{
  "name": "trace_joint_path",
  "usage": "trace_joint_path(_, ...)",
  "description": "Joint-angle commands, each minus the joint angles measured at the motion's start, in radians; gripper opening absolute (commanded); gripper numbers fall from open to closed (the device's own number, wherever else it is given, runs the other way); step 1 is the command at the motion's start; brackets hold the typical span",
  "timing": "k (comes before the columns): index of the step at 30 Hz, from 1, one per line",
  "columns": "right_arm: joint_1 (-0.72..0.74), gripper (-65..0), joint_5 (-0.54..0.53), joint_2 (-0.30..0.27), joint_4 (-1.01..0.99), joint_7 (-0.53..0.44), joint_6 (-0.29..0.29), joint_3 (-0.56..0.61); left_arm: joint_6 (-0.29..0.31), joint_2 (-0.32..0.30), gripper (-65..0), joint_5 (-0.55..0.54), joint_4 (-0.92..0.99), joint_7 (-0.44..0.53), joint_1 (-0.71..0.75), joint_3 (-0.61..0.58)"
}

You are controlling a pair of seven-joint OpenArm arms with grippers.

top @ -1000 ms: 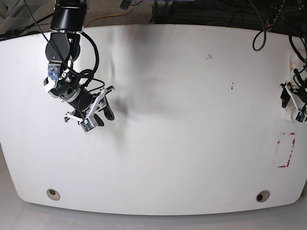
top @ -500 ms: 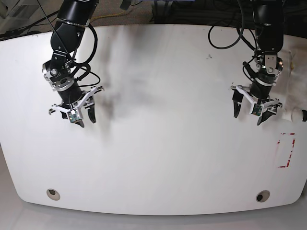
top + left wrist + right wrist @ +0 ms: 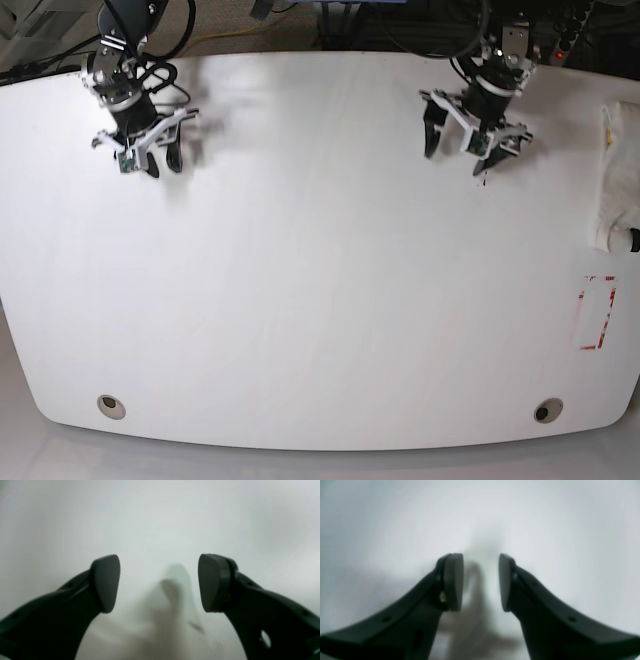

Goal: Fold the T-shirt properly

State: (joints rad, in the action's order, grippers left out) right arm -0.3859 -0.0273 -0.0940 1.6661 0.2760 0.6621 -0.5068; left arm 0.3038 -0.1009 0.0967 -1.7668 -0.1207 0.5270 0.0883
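In the left wrist view, the left gripper (image 3: 158, 582) points down at the bare white table (image 3: 160, 517), its two dark jaws standing wide apart with nothing between them but a blurred shadow. In the right wrist view, the right gripper (image 3: 481, 582) also hangs over blank table, jaws parted by a narrower gap and holding nothing. In the base view, the right gripper (image 3: 150, 160) sits at the upper left of the frame and the left gripper (image 3: 462, 135) at the upper right, both angled downward near the table's far edge. The T-shirt (image 3: 615, 180) appears only as a bunched white strip at the far right edge of the frame, well apart from both grippers; its print is not visible. The likely risk is reach: the shirt lies so close to the table edge that a grasp could drag it off.
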Motion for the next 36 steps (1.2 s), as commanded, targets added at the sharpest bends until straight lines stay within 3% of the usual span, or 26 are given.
trace_joint_path(1,-0.054,-42.6,-0.043,-0.005,0.056,-0.031,0.009,0.0,-0.016,-0.006,-20.4,-0.015,-0.12,-0.006,0.089,0.006)
trace_joint_path(16,-0.499,-42.6,-0.234,-0.006,0.194,-0.031,0.017,-0.002,-0.016,0.074,-20.4,-0.019,-0.233,-0.021,0.575,0.054)
trace_joint_path(22,-0.671,-42.6,-0.273,-0.006,0.161,-0.031,0.011,0.001,-0.016,0.086,-19.9,-0.101,-0.204,-0.023,0.689,0.055)
trace_joint_path(28,-0.706,-42.6,-0.274,-0.011,-0.03,-0.031,0.02,0.024,-0.016,0.071,-19.9,-0.111,-0.048,-0.021,0.687,0.058)
trace_joint_path(36,-0.578,-42.6,-0.253,-0.072,-0.389,-0.116,0.005,0.152,-0.016,0.068,-20.1,-0.107,0.313,-0.02,0.5,0.078)
